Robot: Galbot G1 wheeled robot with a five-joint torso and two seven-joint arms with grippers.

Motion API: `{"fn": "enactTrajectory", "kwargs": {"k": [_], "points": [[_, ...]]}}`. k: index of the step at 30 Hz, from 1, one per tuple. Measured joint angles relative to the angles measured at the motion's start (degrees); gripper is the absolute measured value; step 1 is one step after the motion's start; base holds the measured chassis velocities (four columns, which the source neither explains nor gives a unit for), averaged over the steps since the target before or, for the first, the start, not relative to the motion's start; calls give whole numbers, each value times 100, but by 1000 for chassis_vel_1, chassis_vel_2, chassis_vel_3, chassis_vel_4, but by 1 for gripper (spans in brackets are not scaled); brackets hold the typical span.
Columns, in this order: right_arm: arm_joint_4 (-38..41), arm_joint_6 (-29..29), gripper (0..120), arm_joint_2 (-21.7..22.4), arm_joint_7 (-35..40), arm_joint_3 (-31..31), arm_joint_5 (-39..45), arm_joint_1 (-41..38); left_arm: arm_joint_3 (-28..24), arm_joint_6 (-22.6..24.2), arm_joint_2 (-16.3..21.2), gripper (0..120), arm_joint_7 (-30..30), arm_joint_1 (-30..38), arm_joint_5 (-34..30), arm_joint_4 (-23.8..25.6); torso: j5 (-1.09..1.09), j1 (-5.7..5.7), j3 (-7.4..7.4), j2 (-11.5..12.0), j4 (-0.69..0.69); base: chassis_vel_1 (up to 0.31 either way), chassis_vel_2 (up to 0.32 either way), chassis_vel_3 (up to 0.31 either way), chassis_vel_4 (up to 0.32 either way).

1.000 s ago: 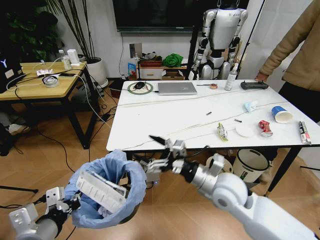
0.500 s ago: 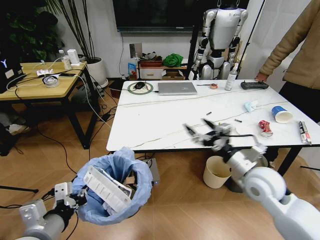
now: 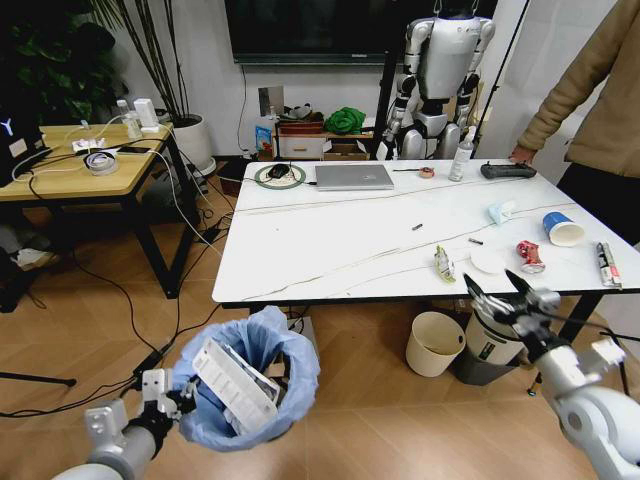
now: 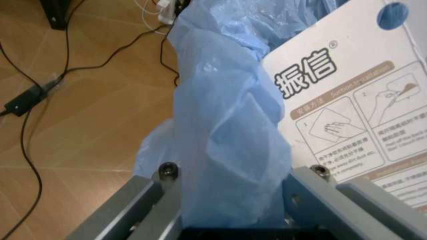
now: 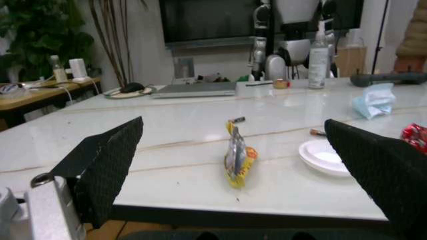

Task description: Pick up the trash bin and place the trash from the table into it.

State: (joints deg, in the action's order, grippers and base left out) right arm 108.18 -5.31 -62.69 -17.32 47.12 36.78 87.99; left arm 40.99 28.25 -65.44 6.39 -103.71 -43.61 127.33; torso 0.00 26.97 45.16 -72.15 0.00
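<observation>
The trash bin (image 3: pixel 252 388), dark with a light-blue bag billowing over its rim, hangs low over the floor at the table's front left corner. My left gripper (image 3: pixel 178 402) is shut on its near rim; in the left wrist view the blue bag (image 4: pixel 227 150) is pinched between the fingers (image 4: pixel 143 200). A white printed carton (image 3: pixel 236 385) sticks out of it. My right gripper (image 3: pixel 492 284) is open at the table's (image 3: pixel 320 250) front right edge, facing a yellowish wrapper (image 5: pixel 235 157). Beyond it lie a white disc (image 3: pixel 489 262), a crushed red can (image 3: pixel 529 256) and a blue-and-white cup (image 3: pixel 563 229).
A cream bin (image 3: pixel 435 343) and a white bin with black rim (image 3: pixel 492 335) stand under the table beside my right arm. A grey laptop (image 3: pixel 353 176) and spray bottle (image 3: pixel 462 155) sit at the far edge. A person (image 3: pixel 600 100) stands right; a wood-topped table (image 3: pixel 80 165) stands left.
My right arm has swung from beside the bin's mouth to the right, along the table's front edge, with fingers open. The left gripper and the bin have shifted a little to the right.
</observation>
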Motion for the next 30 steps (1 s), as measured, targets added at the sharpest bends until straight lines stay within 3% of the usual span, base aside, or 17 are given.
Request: {"fn": "enactTrajectory", "kwargs": {"k": [10,30], "points": [[-1,1,100,-545,-167,321,68,214,-76,-39,-63,0,-8,-20,-25,-8,-1,0,0,0,0,0,0,0,0],[-73,48,100,-741,-379,355,384,200,-242,-107,-118,0,-53,-131,106,33,-1,0,0,0,0,-2,-3,2,3]]}}
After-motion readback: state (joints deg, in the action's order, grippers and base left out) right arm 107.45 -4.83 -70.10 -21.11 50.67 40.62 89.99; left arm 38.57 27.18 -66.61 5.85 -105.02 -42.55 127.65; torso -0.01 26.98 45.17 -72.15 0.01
